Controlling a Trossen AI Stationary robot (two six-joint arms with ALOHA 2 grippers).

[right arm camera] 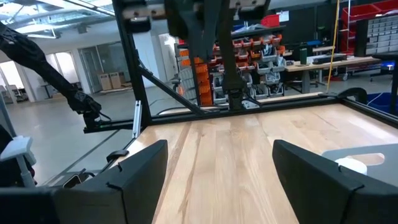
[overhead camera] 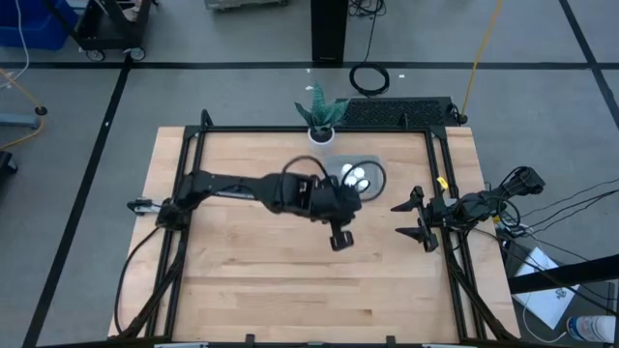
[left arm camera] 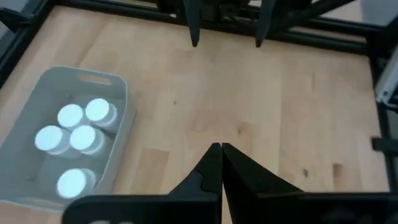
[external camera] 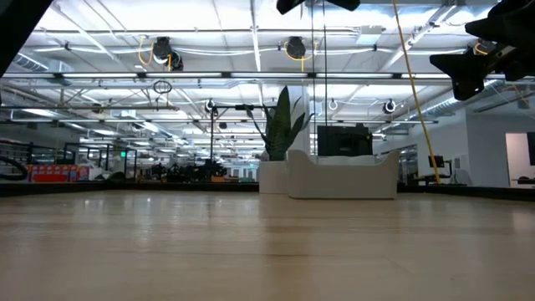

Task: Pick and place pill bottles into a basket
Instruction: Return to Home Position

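**Two-arm station at a wooden table (overhead camera: 271,290), seen from above, from table height and from both wrists.** The basket (left arm camera: 119,121) rests on the table just beside the white plant pot (overhead camera: 322,136); whether the two touch cannot be told. All five pill bottles (left arm camera: 84,138) stand upright inside the basket with their caps up. Four are huddled in a tight group and the fifth stands a little apart, nearer one end wall.

The left gripper (overhead camera: 340,238) hangs over bare wood near the basket, on the side away from the plant pot. Its fingers (left arm camera: 211,163) are pressed together tip to tip and hold nothing. The right gripper (overhead camera: 397,219) is farther from the basket, close to the black frame rail (overhead camera: 447,193) at the table's right edge, and points toward the basket. Its fingers (right arm camera: 140,171) are spread wide with nothing between them.

In the low view the basket (external camera: 343,177) stands on the tabletop, and both arms show only high above it.
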